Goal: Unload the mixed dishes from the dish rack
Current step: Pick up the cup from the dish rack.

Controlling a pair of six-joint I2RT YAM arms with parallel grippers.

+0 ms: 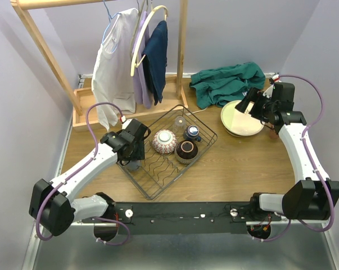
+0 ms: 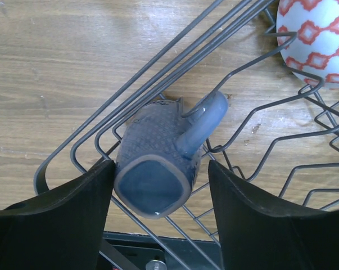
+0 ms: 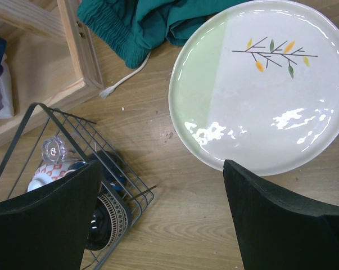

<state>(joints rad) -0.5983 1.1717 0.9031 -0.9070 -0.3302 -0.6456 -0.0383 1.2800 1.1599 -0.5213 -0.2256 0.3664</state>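
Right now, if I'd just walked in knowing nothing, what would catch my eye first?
Probably the black wire dish rack mid-table, with a red-and-white patterned bowl inside and the left arm's fingers straddling a grey-blue mug standing upside down at the rack's corner. Next, the cream plates on the right, and the clothes hanging on a wooden rack behind.

Two arms, same build: left arm point(image 1: 85, 169) and right arm point(image 1: 301, 146) have white link shells with chunky black joint housings at shoulder, elbow and wrist. A purple cable point(image 1: 88, 126) loops off each forearm (right one point(image 1: 320, 95) is longer), with a small red-and-white connector at the wrist end. Black base rail point(image 1: 180, 212) – a few small silver screws. Fingers point(image 2: 51, 219) broad, matte black, with rounded edges.
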